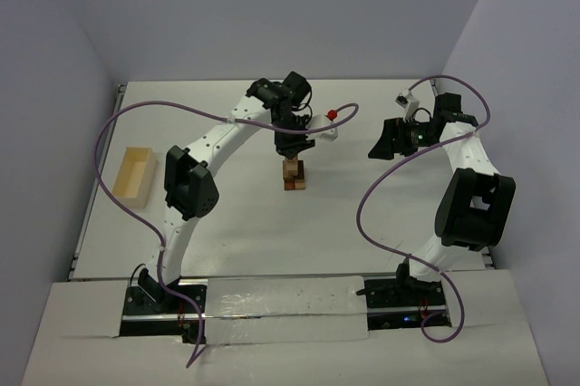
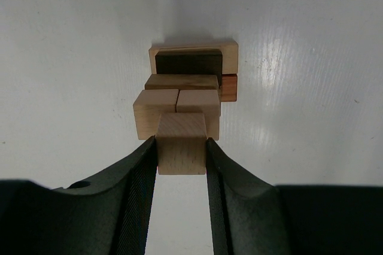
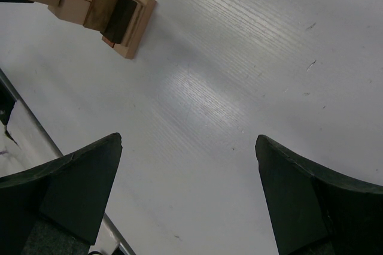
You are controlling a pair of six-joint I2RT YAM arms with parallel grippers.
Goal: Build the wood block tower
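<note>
One squared tan wood block (image 2: 181, 144), glossy table (image 2: 72, 57)

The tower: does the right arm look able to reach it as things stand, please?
Probably only from the side. The left tool hangs over the tower, shut on a tan block, blocking the top; bare table lies between it and the open right tool.

Overhead and both wrist views toward tower (image 1: 293, 174)

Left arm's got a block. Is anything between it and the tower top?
Nothing visible. The left gripper holds the tan block over the tower; the right gripper stands open, off to the side.
</note>
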